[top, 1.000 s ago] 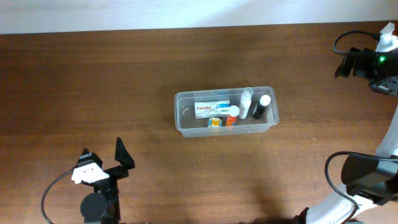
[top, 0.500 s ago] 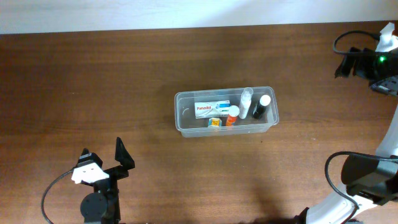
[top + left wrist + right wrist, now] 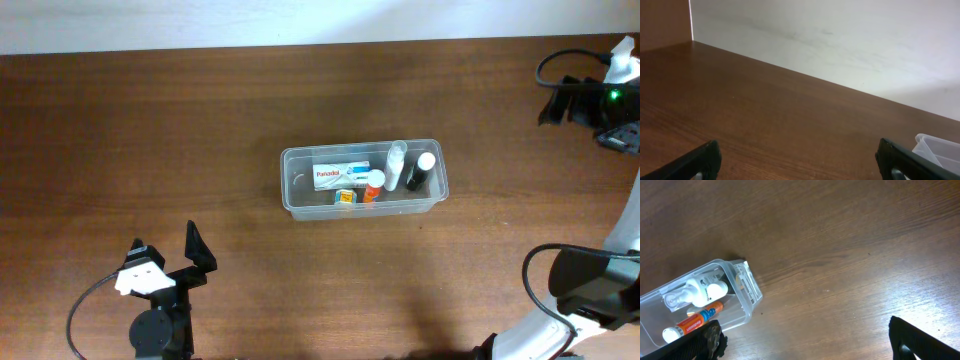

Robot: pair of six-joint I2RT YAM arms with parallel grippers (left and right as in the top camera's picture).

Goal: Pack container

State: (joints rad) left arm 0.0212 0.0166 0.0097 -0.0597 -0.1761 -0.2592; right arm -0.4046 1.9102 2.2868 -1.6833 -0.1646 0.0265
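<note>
The left gripper hangs at the near edge of the dark brown wooden table, its black fingers spread wide and holding nothing. Well beyond it, at mid-table, sits the clear rectangular plastic container. Inside are a white cardboard box lettered "Panadol" in red, an orange white-capped tube (its print too blurred to read), a clear bottle and a black white-capped bottle. At the far right, the right gripper is likewise splayed and empty, well apart from the container.
</note>
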